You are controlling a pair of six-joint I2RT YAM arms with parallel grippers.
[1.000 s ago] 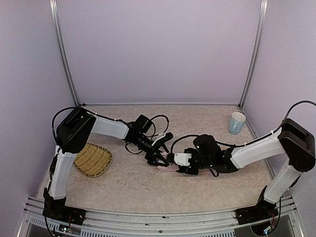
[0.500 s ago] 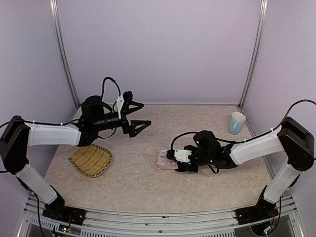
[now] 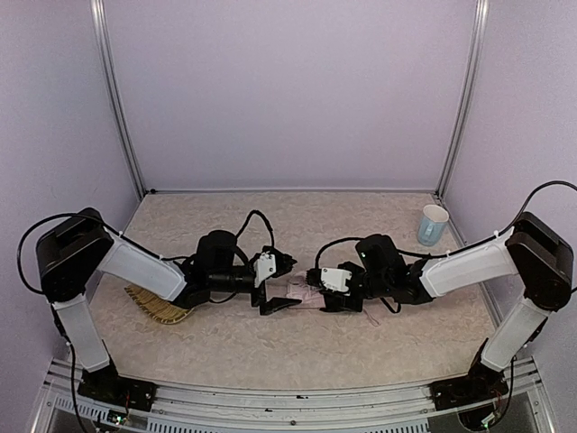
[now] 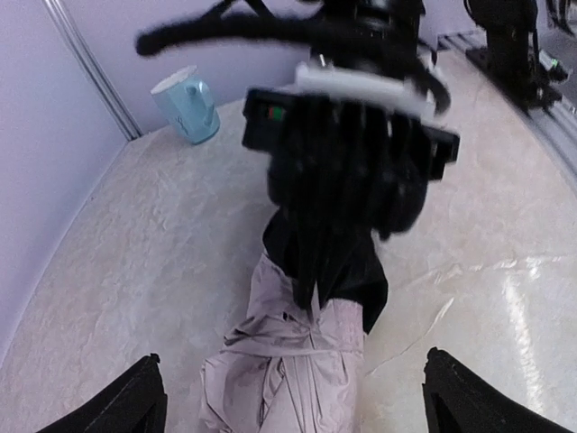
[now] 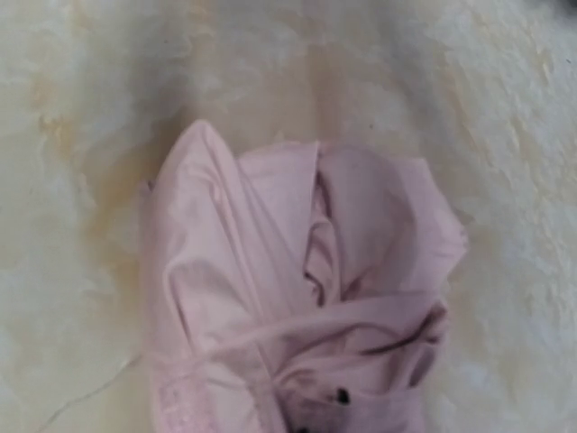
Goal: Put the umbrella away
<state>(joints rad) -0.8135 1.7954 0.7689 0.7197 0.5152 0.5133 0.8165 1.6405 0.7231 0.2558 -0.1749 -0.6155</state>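
— Whereabouts of the umbrella (image 3: 298, 291)?
— Lies folded on the table (image 3: 379, 361), about mid-table, between the two grippers; a pale pink bundle with a strap round it, black lining showing at the end toward the right arm.
— And the right gripper (image 3: 313, 290)?
— Sits low at that black end; closed, pinching the dark folds, going by the left wrist view; no sign of its own fingers in the right wrist view, only crumpled pink cloth on the mottled tabletop.
— Left gripper (image 3: 287, 283)?
— Spread wide, holding nothing; is held up over the pink end, one finger to each side of the bundle's line, facing the right gripper; cannot tell whether touching the cloth.
— Anything else around?
— A straw tray (image 3: 151, 307) at the left, partly hidden under the left arm; a light blue cup (image 3: 433, 224) upright near the back right corner, well apart from the umbrella.
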